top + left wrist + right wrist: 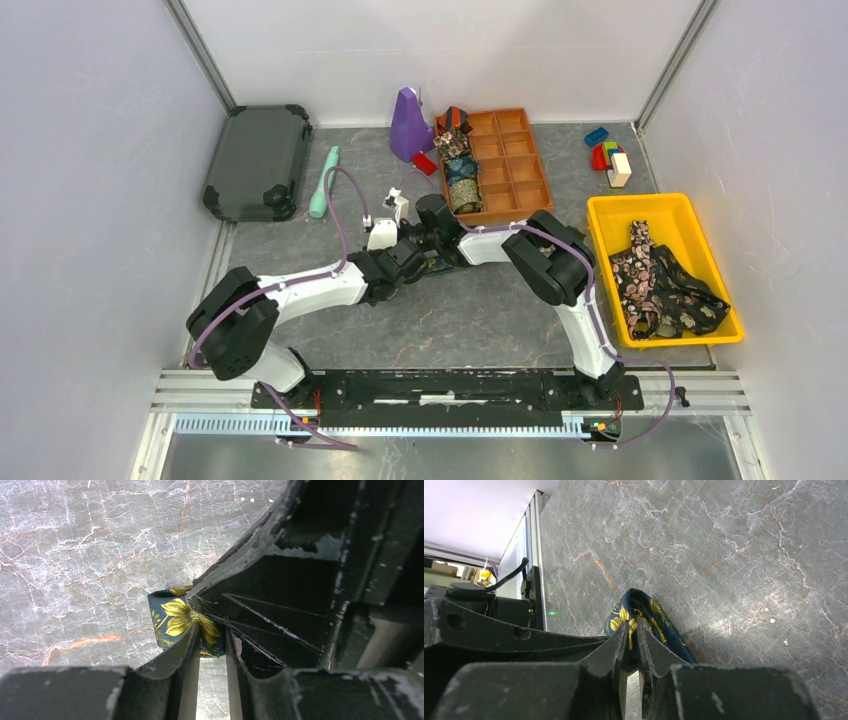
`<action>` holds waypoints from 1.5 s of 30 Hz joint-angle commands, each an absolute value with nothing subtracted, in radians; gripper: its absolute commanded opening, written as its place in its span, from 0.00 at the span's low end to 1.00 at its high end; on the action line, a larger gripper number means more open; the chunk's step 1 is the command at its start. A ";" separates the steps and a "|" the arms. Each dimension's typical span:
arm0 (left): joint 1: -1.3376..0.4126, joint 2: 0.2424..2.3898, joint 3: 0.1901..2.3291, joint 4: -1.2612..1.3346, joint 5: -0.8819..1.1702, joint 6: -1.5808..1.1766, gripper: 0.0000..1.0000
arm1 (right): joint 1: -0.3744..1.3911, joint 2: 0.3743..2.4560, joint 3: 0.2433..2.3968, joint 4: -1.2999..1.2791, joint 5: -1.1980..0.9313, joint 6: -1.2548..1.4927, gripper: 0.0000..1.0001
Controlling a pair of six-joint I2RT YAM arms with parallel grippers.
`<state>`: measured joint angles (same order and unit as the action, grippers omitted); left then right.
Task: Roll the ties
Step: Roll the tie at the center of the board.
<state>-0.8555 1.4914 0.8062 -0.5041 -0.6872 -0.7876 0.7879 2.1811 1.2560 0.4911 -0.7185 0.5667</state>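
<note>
A navy tie with gold flowers [172,617] lies bunched on the marble table, also in the right wrist view [649,615]. My left gripper [212,632] is still part open around one fold of it. My right gripper [633,630] is shut on the same tie from the other side. In the top view both grippers meet at mid-table, left [412,256] and right [440,246], and hide the tie. Four rolled ties [462,170] sit in the left column of the brown compartment tray [515,165]. Loose dark floral ties [660,285] lie in the yellow bin [610,215].
A dark green case [258,160] is at the back left, with a mint-green stick [323,182] beside it. A purple object [408,125] stands left of the tray. Coloured toy blocks [610,160] lie at the back right. Walls close in on both sides.
</note>
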 commanded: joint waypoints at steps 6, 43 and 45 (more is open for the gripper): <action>-0.859 1.453 0.790 -0.391 -0.681 -0.753 0.40 | 0.808 2.220 1.311 0.407 -0.789 0.516 0.17; -0.851 1.268 0.736 -0.572 -0.677 -0.772 0.26 | 0.808 2.217 1.305 0.445 -0.770 0.518 0.15; -0.851 1.261 0.719 -0.560 -0.668 -0.772 0.25 | 0.808 2.218 1.308 0.446 -0.767 0.520 0.15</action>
<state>-0.8539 1.2716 0.7494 -0.5575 -0.6529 -0.7784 0.8051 2.2101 1.2903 0.4164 -0.7605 0.5194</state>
